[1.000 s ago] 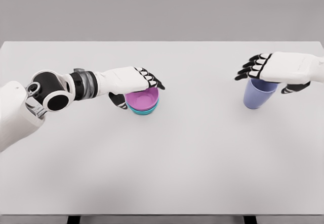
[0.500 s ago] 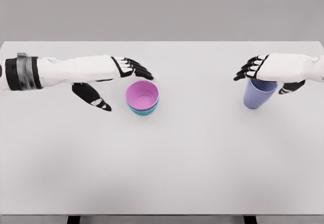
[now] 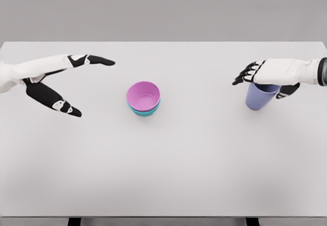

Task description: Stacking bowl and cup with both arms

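A pink bowl [image 3: 143,94] sits nested inside a teal bowl [image 3: 146,113] on the white table [image 3: 168,170], left of the middle. My left hand [image 3: 94,87] hovers well to the left of the bowls, open, with fingers stretched out and the thumb spread wide, holding nothing. At the right a blue-violet cup [image 3: 257,100] stands upright on the table. My right hand [image 3: 261,82] lies over its rim, the fingers reaching past it to the left and the thumb beside its right side. The hand's fingers are relaxed and not closed around the cup.
The table's far edge runs behind both hands, and its front edge is near the bottom of the view. Two dark table legs show below the front edge.
My left hand has let go of the pink bowl and drawn back to the left, opening wide. The right hand has shifted slightly left over the cup. The bowls and cup stayed put.
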